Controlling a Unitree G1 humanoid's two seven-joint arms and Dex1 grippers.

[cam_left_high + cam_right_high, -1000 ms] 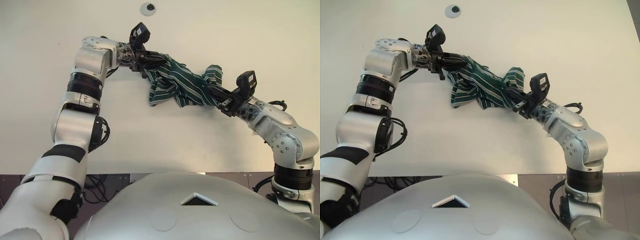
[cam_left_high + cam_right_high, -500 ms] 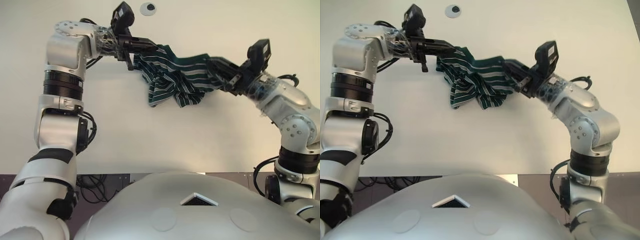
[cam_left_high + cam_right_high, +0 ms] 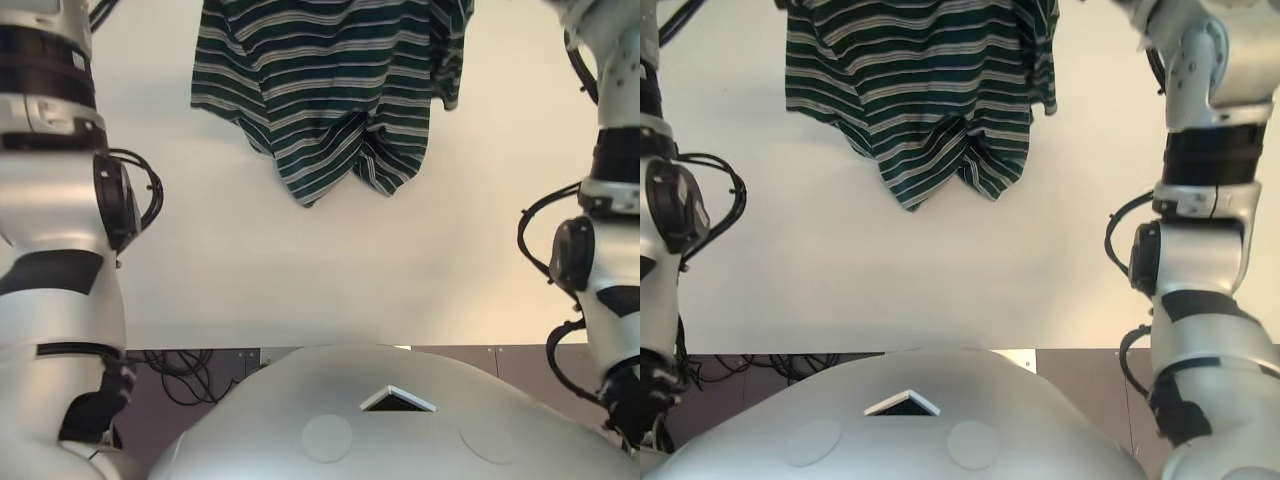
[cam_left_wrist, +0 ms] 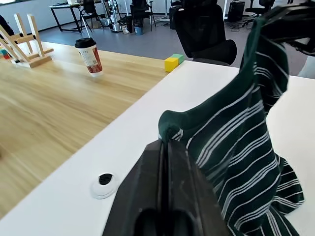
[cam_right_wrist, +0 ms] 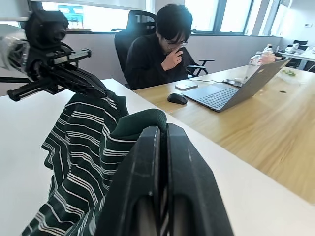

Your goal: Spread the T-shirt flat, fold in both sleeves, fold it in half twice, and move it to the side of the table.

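The dark green T-shirt (image 3: 320, 90) with white stripes hangs spread between my two raised arms, over the white table (image 3: 300, 270). Its lower hem (image 3: 350, 165) is bunched and twisted; I cannot tell whether it touches the table. In the left wrist view my left gripper (image 4: 165, 143) is shut on a fold of the T-shirt (image 4: 236, 147) at one top corner. In the right wrist view my right gripper (image 5: 160, 132) is shut on the other top corner of the T-shirt (image 5: 83, 147). Each wrist view also shows the opposite gripper farther off, still holding the cloth.
A small white disc (image 4: 104, 184) lies on the table beyond the shirt. A wooden table alongside carries a paper cup (image 4: 89, 55) and a yellow block (image 4: 172, 63); another holds a laptop (image 5: 231, 93) and a mouse (image 5: 177, 98). The table's near edge (image 3: 300, 345) runs below.
Both arms have risen and moved apart, lifting the T-shirt from a crumpled bundle low over the table into a hanging, spread sheet. Both grippers have passed above the top of the eye views.
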